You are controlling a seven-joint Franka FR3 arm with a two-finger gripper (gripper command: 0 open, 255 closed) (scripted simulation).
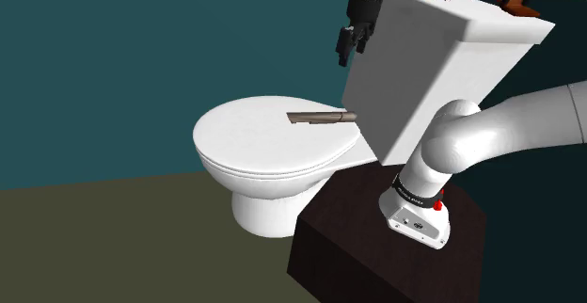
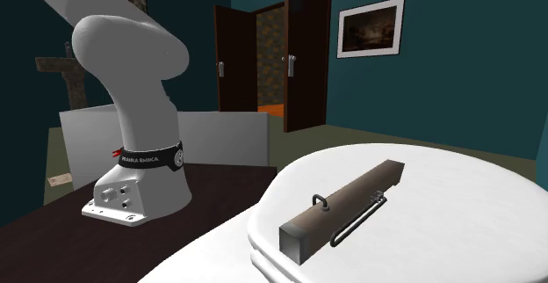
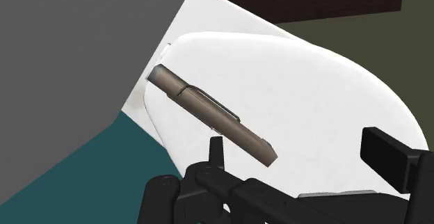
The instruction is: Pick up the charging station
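Claw (image 1: 352,47) spread wide and empty, at top centre of the shoulder view beside the toilet tank (image 1: 442,66), well above the charging station (image 1: 320,118). It lies flat on the closed toilet lid (image 1: 249,146), mid-frame, one end near the tank. No contact yet, so I'd say nothing's done: descend, straddle, close and lift all remain.

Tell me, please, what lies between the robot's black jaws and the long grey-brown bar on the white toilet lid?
Nothing: in the wrist view, bare white lid stretches from the open jaws to the bar.
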